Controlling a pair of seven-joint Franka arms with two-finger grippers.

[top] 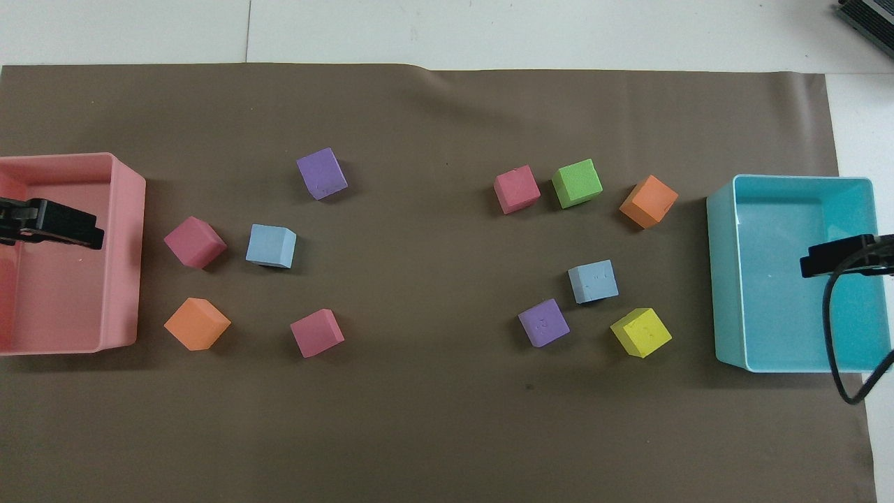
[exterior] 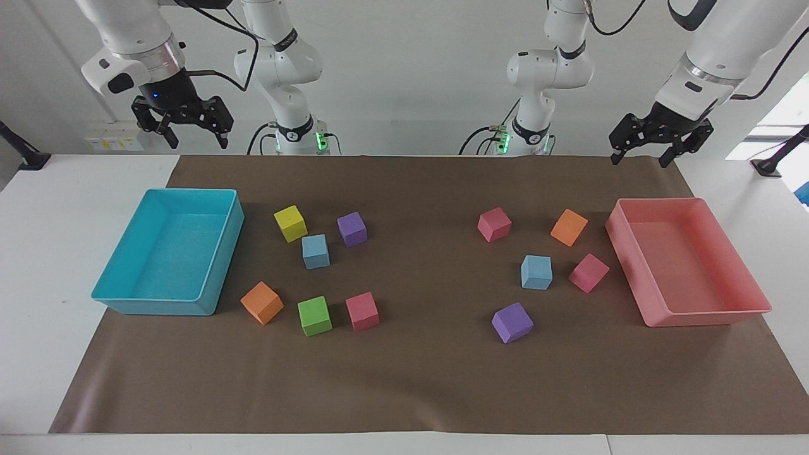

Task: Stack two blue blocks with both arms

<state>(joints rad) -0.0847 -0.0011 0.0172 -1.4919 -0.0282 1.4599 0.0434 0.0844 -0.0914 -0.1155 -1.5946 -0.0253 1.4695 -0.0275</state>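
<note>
Nothing started: both arms parked high at the robots' edge of the table, neither reaching. Left gripper point(exterior: 639, 155) up near the pink tray point(exterior: 695, 316), fingers spread, empty. Right gripper point(exterior: 197, 135) up near the turquoise tray point(exterior: 152, 306), fingers spread, empty too.

Two blue blocks flat on the brown mat point(exterior: 404, 392), well apart. One point(exterior: 536, 272) toward the left arm's end, just beside a pink cube point(exterior: 588, 273), with an orange cube point(exterior: 569, 227) and another pink cube point(exterior: 494, 224) nearer the robots, a purple cube point(exterior: 512, 322) farther out. Other blue block point(exterior: 315, 251) toward the right arm's end, wedged close between a yellow cube point(exterior: 291, 223) and a purple cube point(exterior: 352, 229); green point(exterior: 315, 315), pink point(exterior: 362, 311) and orange point(exterior: 261, 303) cubes farther out.

Likely next: each arm down over its own blue block, one pick, one carry across, set squarely on the other.

Watch-outs: tight neighbours around the right-end block, little finger room, so approach along the free faces. Pink cube crowds one side of the left-end block. Middle of the mat looks a good stacking spot.
</note>
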